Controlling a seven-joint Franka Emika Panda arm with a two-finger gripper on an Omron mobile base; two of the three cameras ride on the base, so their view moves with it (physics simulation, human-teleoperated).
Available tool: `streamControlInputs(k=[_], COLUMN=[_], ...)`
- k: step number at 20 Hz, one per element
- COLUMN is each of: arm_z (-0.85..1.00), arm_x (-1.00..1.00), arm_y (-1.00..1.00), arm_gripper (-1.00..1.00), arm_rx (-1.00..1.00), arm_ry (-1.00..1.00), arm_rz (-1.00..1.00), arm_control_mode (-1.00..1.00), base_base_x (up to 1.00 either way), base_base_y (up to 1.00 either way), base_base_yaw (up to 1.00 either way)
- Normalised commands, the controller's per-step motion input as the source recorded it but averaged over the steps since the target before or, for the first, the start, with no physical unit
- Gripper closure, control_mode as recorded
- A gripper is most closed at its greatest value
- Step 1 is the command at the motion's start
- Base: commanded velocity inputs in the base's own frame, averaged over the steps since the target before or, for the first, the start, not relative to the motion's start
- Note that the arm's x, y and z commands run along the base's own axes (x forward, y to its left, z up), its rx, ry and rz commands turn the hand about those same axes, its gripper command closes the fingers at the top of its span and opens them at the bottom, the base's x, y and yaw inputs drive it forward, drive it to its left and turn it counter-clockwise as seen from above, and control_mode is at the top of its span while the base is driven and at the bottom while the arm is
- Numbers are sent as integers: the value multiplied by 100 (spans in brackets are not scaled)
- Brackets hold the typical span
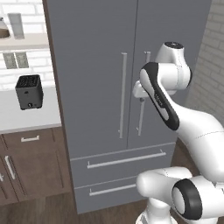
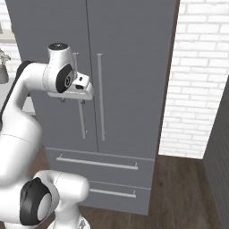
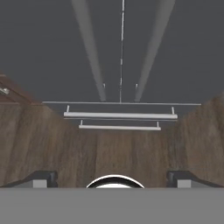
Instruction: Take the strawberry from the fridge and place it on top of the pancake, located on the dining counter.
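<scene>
The fridge [image 1: 96, 65] [image 2: 129, 67] [image 3: 43, 43] stands shut, a tall grey unit with two doors over two drawers. Its long bar handles [image 1: 123, 94] [image 2: 100, 96] run down the middle seam. My gripper [image 1: 141, 99] [image 2: 72, 100] [image 3: 112, 178] hangs just in front of the handles at mid-door height, pointing down at the floor. It is open, with nothing between its fingertips [image 3: 43, 178]. The strawberry is hidden behind the shut doors. The pancake and the dining counter are out of view.
A black toaster [image 1: 29, 91] sits on the white wall counter [image 1: 26, 116] left of the fridge, above dark wood cabinets [image 1: 33, 168]. A white brick wall [image 2: 197, 80] borders the fridge on the right. Wood floor [image 2: 183, 192] lies in front.
</scene>
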Motion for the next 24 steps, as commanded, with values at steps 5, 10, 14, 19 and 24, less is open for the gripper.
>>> streamControlInputs(k=[5,10,14,19,24], arm_z=[-9,0,-3,-28,-27], arm_x=[28,79,73,68,38], arm_y=[-7,-41,-42,-10,-17], arm_gripper=[-100,-100,-100,-100,-100], arm_rx=[0,0,0,0,0], arm_ry=[-14,-24,-21,-18,-6], arm_rz=[4,8,0,0,-1], arm_control_mode=[-100,-100,-100,-100,-100], base_base_x=[0,0,0,0,0], base_base_y=[0,0,0,0,0], base_base_yaw=[0,0,0,0,0])
